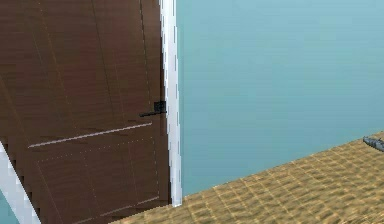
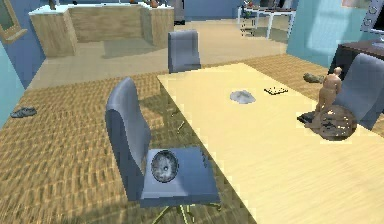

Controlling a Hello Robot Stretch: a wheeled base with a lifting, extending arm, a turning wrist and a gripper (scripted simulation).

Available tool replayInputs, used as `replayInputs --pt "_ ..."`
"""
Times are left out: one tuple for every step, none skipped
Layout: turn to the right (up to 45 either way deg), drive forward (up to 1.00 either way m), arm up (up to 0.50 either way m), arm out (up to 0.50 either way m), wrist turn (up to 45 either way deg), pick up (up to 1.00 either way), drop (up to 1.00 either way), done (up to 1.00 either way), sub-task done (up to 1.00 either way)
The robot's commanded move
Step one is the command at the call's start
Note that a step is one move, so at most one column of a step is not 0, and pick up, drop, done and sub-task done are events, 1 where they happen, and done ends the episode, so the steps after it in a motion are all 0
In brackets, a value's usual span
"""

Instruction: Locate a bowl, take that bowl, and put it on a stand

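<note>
In the arm side view a grey, round, bowl-like dish (image 2: pixel 161 167) lies on the seat of the nearest blue chair (image 2: pixel 130 125). That chair stands beside the long pale yellow table (image 2: pixel 260 150). On the tabletop farther out sits a second small grey round thing (image 2: pixel 242 97), shallow like a bowl.
A brown statue (image 2: pixel 331 102) and a small flat item (image 2: pixel 276 90) are on the table. Blue chairs (image 2: pixel 183 50) stand at its far end and right edge (image 2: pixel 362 88). A wooden counter (image 2: pixel 100 22) lies beyond. The forward view has a brown door (image 1: pixel 85 100), white frame (image 1: pixel 171 100) and teal wall (image 1: pixel 280 80) close ahead.
</note>
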Motion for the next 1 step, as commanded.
replayInputs --pt "0.0 0.00 0.50 0.00 0.0 0.00 0.00 0.00 0.00"
